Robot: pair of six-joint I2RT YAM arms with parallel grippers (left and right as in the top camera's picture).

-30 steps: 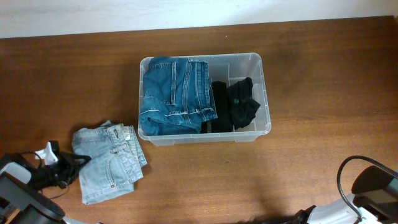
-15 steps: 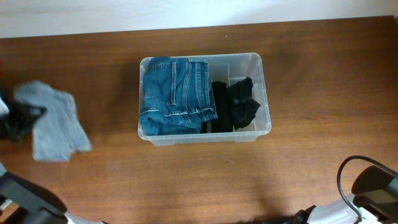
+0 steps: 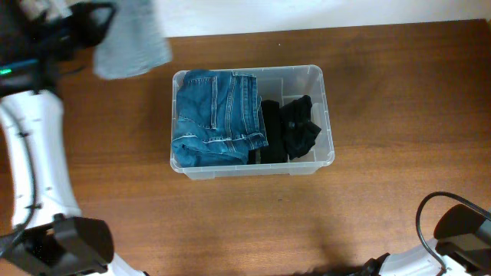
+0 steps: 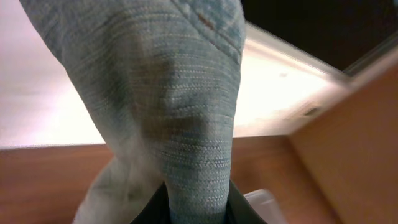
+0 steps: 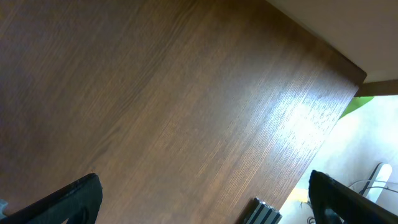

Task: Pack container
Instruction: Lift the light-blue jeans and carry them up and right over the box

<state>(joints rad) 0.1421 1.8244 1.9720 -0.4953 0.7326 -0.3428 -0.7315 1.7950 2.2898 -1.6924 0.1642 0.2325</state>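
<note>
The clear plastic container (image 3: 326, 115) stands mid-table. It holds folded dark blue jeans (image 3: 215, 119) on the left and black clothing (image 3: 290, 129) on the right. My left gripper (image 3: 96, 23) is raised at the far left, shut on light blue jeans (image 3: 130, 38) that hang from it above and left of the container. In the left wrist view the light jeans (image 4: 168, 106) fill the frame between the fingers (image 4: 196, 208). My right gripper (image 5: 202, 199) is open and empty over bare wood near the table's edge.
The left arm (image 3: 34, 153) stretches up the left side of the table. The right arm's base (image 3: 456, 230) and cable sit at the front right corner. A table edge with a metal rail (image 5: 267, 211) shows in the right wrist view.
My left gripper lifted the light blue jeans off the table at front left and swung them up and back, now high at the far left near the container. The right arm stayed still.
</note>
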